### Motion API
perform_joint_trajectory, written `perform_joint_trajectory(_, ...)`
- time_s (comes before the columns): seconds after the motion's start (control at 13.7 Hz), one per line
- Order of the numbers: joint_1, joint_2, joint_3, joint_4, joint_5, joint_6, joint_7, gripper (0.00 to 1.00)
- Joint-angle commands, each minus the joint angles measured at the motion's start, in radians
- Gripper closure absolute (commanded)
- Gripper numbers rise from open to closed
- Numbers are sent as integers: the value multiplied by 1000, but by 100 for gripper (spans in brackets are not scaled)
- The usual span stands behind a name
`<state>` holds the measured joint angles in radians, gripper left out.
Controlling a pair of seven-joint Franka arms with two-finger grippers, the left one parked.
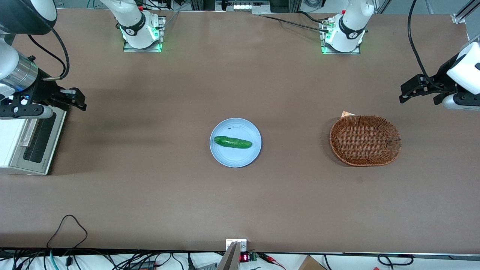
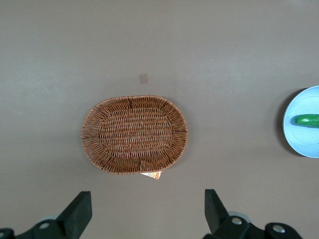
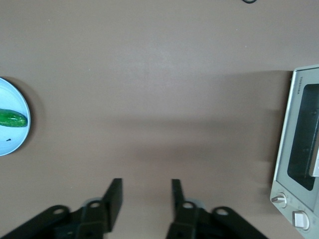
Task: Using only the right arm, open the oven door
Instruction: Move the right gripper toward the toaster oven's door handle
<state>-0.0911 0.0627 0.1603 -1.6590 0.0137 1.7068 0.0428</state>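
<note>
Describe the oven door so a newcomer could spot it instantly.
Go to the working arm's end of the brown table, where a small white toaster oven sits. Its oven door faces the plate: a silver-grey frame around dark glass, with a silver bar handle, shut. The open end effector hovers above the bare table beside the oven, holding nothing.

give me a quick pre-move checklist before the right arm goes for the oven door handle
1. Oven door shut, so there is something to open: ok.
2. Gripper open and holding nothing: ok.
3. Gripper lined up on the handle: not ok, it hangs above the bare table beside the oven, not touching the door.
4. Table in front of the door free for the swing: ok.
5. Plate and cucumber apart from the oven: ok.
</note>
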Motion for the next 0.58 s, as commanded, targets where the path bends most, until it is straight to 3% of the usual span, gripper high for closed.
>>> perform_joint_trajectory(0.0,-4,14,-10,31,52,-24,2,90)
perform_joint_trajectory(0.15,-2,14,-12,31,52,-24,2,99)
perform_joint_trajectory(0.51,-2,25,-12,22,28,-24,3,100)
